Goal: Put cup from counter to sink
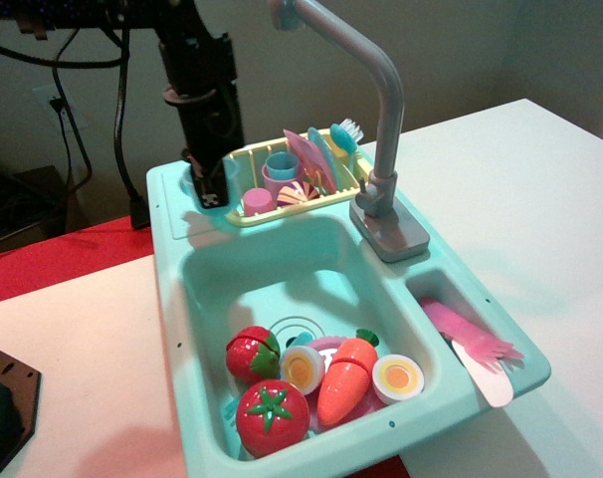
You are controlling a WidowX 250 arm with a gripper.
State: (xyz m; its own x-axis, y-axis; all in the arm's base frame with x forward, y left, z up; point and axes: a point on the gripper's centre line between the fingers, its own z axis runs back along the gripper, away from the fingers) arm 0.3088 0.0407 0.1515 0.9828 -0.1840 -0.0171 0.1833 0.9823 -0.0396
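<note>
The translucent light-blue cup [228,177] hangs in my black gripper [210,191], just above the counter's back left corner ledge [178,217]. One finger reaches down inside the cup and the jaws are closed on its wall. The cup sits between the corner ledge and the left end of the yellow dish rack. The deep mint-teal sink [282,271] lies in front of and below it, with drain rings showing on its floor.
The dish rack [321,197] behind the sink holds cups, plates and a brush. A tall grey faucet [383,110] stands at the right. A toy tomato [272,416], strawberry, carrot [343,378] and egg halves fill the basin's near end. Pink cutlery [471,344] lies in the side compartment.
</note>
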